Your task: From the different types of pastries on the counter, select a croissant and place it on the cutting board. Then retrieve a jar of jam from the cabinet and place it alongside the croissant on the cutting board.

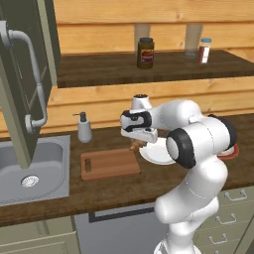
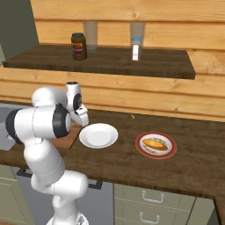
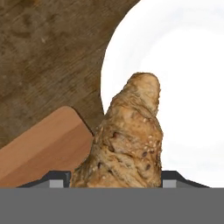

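Now, gripper (image 3: 116,175) clenched on the croissant (image 3: 129,135), held above the counter (image 1: 119,191), between the cutting board (image 1: 109,163) on the left and a white plate (image 2: 98,135) on the right, oblong bun (image 2: 154,144) on a red-rimmed plate farther right

The croissant (image 3: 131,140) runs off the hand view's bottom edge. The robot's arm hides part of the cutting board (image 2: 66,139) in the right base view.

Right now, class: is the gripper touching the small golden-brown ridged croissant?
Touching. In the hand view the croissant fills the space between the gripper's two dark tips, pressed against both, above the white plate.
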### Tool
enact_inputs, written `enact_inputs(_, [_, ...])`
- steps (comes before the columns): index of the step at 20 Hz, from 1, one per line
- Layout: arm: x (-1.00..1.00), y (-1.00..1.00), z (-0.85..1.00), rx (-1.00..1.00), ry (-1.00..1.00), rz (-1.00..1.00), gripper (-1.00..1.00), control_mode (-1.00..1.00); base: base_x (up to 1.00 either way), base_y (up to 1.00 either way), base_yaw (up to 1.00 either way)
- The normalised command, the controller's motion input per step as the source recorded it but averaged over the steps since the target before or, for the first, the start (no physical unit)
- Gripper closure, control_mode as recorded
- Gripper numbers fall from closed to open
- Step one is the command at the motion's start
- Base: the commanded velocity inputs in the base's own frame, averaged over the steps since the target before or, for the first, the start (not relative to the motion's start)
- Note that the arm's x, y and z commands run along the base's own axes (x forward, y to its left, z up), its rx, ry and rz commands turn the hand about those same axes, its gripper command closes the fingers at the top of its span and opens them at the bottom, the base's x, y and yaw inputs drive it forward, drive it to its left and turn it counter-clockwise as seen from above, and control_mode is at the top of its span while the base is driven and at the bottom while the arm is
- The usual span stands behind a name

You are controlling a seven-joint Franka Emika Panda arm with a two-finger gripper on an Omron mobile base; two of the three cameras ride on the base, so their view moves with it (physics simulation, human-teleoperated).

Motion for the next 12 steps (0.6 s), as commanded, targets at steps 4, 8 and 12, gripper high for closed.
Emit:
enact_inputs(4, [-0.48, 0.50, -0.03, 0.04, 0.01, 0.04, 1.00, -1.00, 0.00, 0.00, 0.00])
enact_inputs(8, [-0.50, 0.43, -0.09, 0.04, 0.01, 0.00, 1.00, -1.00, 0.00, 0.00, 0.00])
enact_inputs(12, [0.04, 0.30, -0.25, 0.02, 0.00, 0.00, 1.00, -1.00, 0.00, 0.00, 0.00])
